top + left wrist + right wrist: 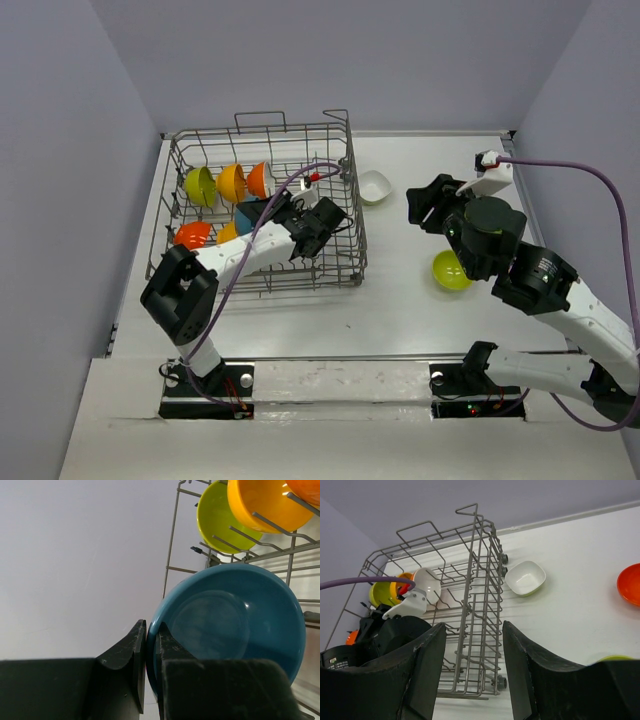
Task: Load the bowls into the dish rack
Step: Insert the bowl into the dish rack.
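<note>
Overhead, the left gripper (pixel 272 213) is seen inside the dish rack (pixel 355 240); its wrist view shows the teal blue bowl (pixel 230 630) pinched by the rim. The right gripper (pixel 474 635) is held half open, empty; a red-orange bowl (pixel 630 585) on the table (pixel 580 610) is shown only there.

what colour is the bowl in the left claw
Teal blue; the bowl pinched in the left claw shows best in the left wrist view.
</note>
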Controlling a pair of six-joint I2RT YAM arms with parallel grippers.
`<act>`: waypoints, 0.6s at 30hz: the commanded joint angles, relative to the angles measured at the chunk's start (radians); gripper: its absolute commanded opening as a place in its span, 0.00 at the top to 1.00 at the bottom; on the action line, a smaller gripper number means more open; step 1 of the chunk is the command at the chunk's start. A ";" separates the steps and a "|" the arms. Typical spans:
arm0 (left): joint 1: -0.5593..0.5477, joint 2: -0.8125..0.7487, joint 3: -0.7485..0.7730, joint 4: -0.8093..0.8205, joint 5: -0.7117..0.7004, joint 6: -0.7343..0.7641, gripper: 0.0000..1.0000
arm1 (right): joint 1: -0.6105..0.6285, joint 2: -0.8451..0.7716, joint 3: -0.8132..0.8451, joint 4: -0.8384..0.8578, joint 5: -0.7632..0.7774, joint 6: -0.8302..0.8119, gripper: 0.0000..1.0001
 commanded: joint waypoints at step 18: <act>-0.033 -0.019 -0.061 0.108 -0.081 0.104 1.00 | 0.005 -0.007 0.013 0.051 0.025 -0.008 0.45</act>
